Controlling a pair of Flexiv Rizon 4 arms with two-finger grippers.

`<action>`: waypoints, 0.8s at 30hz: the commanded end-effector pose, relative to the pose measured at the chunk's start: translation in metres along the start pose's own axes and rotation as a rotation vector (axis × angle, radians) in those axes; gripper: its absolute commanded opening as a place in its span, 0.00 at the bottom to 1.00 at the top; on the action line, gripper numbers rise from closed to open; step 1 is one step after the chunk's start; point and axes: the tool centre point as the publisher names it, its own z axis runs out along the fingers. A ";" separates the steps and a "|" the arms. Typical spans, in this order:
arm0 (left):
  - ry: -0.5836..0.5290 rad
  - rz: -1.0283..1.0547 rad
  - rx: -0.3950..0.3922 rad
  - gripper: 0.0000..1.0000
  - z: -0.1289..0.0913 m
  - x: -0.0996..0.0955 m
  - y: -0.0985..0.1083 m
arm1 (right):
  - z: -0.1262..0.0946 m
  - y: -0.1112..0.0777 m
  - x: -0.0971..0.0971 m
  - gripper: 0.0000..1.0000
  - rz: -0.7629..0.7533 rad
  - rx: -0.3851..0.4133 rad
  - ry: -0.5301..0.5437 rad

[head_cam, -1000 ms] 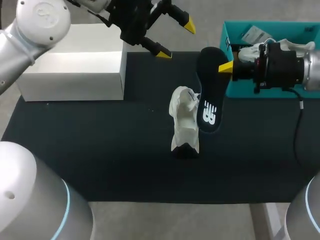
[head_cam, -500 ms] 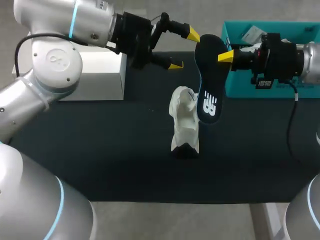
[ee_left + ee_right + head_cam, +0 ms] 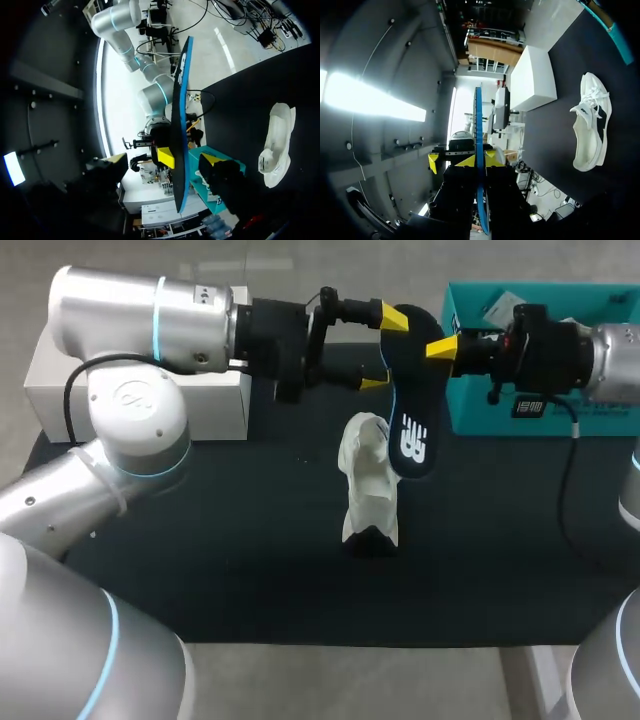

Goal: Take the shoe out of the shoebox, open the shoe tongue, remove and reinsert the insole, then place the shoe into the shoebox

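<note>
Since a moment ago my left pincer (image 3: 384, 350) swung in, fingers apart around the insole (image 3: 410, 430), which my right pincer (image 3: 446, 347) clamps edge-on in the air, I think for a handover, beside the shoe (image 3: 368, 490) lying on the desk (image 3: 200, 540).

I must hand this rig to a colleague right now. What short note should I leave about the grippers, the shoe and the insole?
Right gripper: shut on the insole, holding it on edge in the air.
Left gripper: open, with one finger on each side of the insole, not gripping it.
Shoe: on the black mat, outside the teal shoebox.
Done: shoe out, insole removed.
To do: reinsert the insole, put the shoe into the shoebox.
</note>
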 end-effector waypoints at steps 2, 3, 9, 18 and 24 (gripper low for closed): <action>-0.034 0.008 -0.003 0.43 0.005 0.003 -0.002 | 0.003 0.001 -0.005 0.00 0.006 -0.001 0.004; -0.035 0.010 -0.002 0.35 0.005 0.004 -0.003 | 0.003 0.001 -0.005 0.00 0.007 -0.002 0.004; -0.023 -0.004 -0.014 0.10 0.002 0.012 -0.010 | 0.003 0.000 -0.005 0.00 0.006 -0.006 0.008; -0.007 -0.010 -0.026 0.01 0.008 0.018 -0.015 | 0.005 -0.003 -0.002 0.00 0.000 0.000 0.010; 0.011 -0.018 -0.030 0.00 0.013 0.019 -0.019 | 0.007 -0.007 -0.002 0.00 -0.001 0.001 0.013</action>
